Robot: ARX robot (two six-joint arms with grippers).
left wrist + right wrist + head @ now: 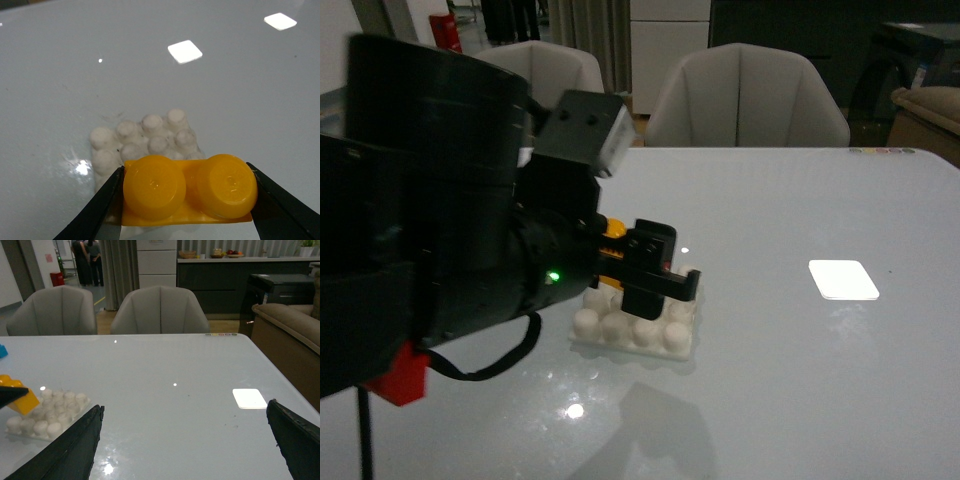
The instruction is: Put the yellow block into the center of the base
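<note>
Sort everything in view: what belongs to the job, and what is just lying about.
Job: yellow block, gripped in the left end effector; studded white base.
Lying about: blue piece, mostly out of frame; chairs.

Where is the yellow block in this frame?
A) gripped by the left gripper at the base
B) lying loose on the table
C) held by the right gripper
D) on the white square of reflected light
A: the left gripper clamps the yellow block at the base; the right gripper is open and empty.
</note>
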